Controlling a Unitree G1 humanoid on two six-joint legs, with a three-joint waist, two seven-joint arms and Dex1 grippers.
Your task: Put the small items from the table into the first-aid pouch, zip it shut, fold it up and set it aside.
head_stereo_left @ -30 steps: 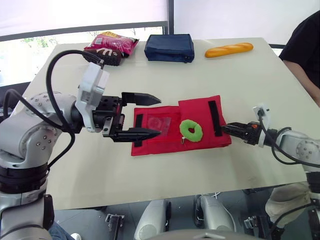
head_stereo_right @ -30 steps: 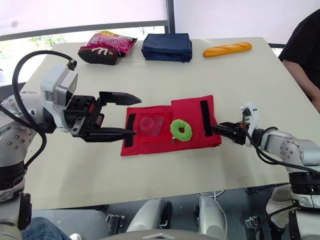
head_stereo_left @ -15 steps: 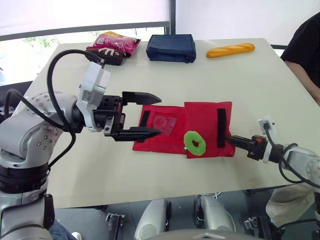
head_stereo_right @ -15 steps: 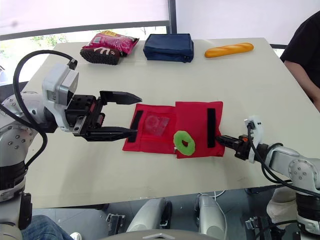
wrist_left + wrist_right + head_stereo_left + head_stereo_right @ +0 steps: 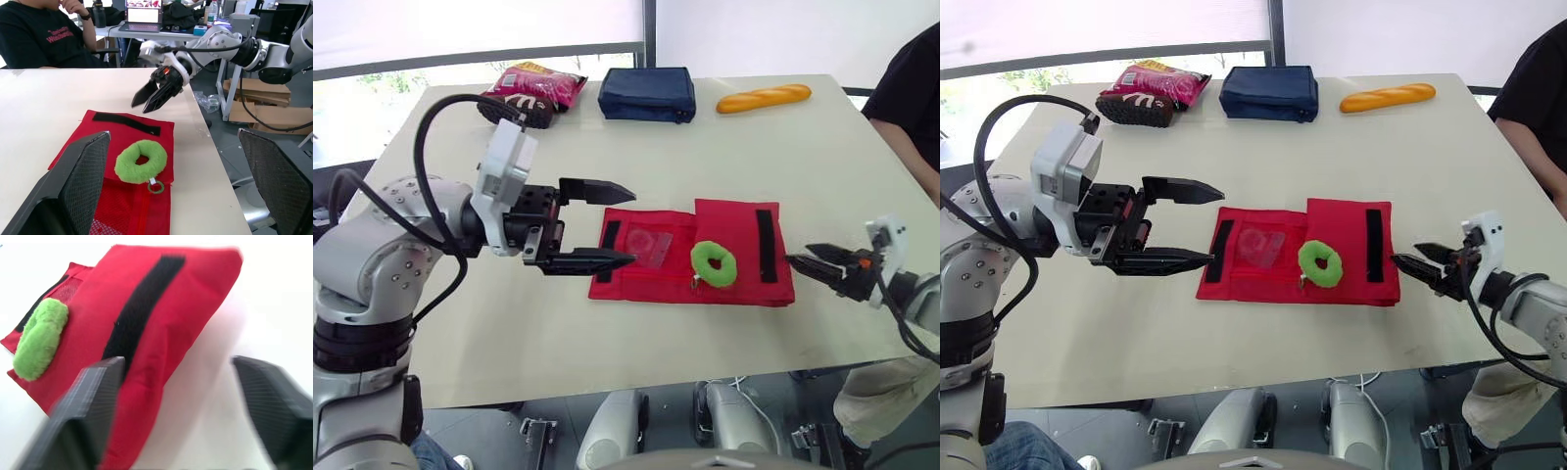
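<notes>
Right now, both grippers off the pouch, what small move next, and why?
Probably ease the open left gripper onto the left edge of the red pouch to start the fold: it hovers short of that edge, whose flap with the black strip lies flat.

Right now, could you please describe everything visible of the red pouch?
The red pouch lies flat on the table, fabric by its look, its right part apparently folded over the rest. A left black strip and a right black strip cross it near its ends. A green fluffy ring rests mid-pouch; a mesh pocket sits left of it. The open right gripper hovers off its right edge, apart.
</notes>
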